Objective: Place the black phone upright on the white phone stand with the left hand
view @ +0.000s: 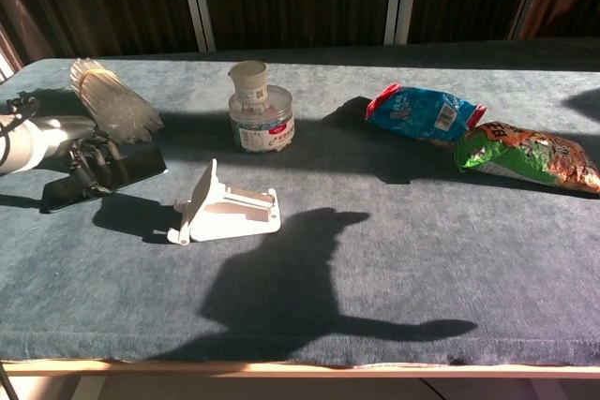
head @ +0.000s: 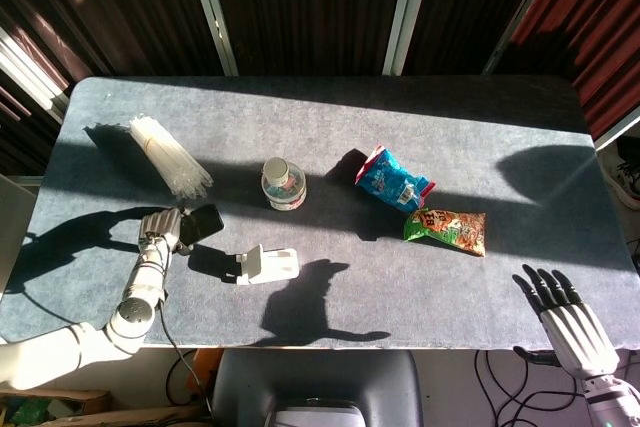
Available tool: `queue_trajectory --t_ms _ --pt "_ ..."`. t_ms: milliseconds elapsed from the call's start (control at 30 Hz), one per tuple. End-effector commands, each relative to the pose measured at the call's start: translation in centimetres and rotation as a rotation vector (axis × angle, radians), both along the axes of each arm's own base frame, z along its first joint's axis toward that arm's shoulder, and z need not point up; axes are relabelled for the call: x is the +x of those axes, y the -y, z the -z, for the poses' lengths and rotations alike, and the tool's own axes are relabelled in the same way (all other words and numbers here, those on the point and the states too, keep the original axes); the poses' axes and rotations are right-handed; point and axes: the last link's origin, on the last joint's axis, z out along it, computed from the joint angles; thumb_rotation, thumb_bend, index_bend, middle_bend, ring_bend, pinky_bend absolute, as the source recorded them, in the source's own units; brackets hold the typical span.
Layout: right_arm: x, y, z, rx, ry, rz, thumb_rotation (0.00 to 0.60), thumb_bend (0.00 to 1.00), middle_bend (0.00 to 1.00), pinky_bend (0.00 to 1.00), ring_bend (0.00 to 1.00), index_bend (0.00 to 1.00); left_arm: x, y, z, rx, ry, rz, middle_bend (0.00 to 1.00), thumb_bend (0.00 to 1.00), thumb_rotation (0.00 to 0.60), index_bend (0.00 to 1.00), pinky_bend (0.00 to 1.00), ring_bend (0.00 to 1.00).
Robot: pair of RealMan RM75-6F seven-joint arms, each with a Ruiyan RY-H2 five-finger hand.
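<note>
My left hand (head: 162, 226) (view: 82, 155) grips the black phone (head: 203, 221) (view: 112, 176) at the table's left, lifted slightly off the cloth and lying roughly flat. The white phone stand (head: 268, 264) (view: 225, 208) sits on the grey table to the right of the phone, a short gap away. My right hand (head: 565, 319) hangs off the table's near right corner with fingers spread and nothing in them; the chest view does not show it.
A bundle of clear straws (head: 167, 157) (view: 111, 102) lies behind the left hand. A small plastic jar (head: 283, 184) (view: 260, 111) stands behind the stand. A blue snack bag (head: 394, 179) (view: 424, 111) and a green-orange one (head: 446, 228) (view: 523, 155) lie at centre right.
</note>
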Motion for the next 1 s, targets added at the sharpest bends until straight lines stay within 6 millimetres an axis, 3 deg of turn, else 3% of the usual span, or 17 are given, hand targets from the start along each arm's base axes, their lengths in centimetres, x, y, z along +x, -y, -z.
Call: queue_trajectory --t_ms 33,300,700,1000 --pt "0.0 0.0 0.0 0.001 0.000 -0.001 0.600 0.11 0.00 0.00 0.00 0.00 -0.8 1.3 -1.4 0.010 0.108 0.068 0.99 0.56 0.600 0.85 0.20 0.64" --pt "0.0 0.0 0.2 0.002 -0.006 0.000 0.600 0.11 0.00 0.00 0.00 0.00 -1.8 2.3 -3.3 0.105 0.124 0.200 1.00 0.56 0.600 0.85 0.24 0.66" --pt "0.0 0.0 0.2 -0.001 -0.008 0.002 0.600 0.11 0.00 0.00 0.00 0.00 -3.0 2.8 -3.4 0.135 0.068 0.267 0.99 0.56 0.600 0.85 0.25 0.66" --pt "0.0 0.0 0.1 -0.005 -0.002 0.001 0.600 0.11 0.00 0.00 0.00 0.00 -3.8 4.3 -6.9 0.251 0.153 0.296 0.99 0.56 0.600 0.85 0.24 0.66"
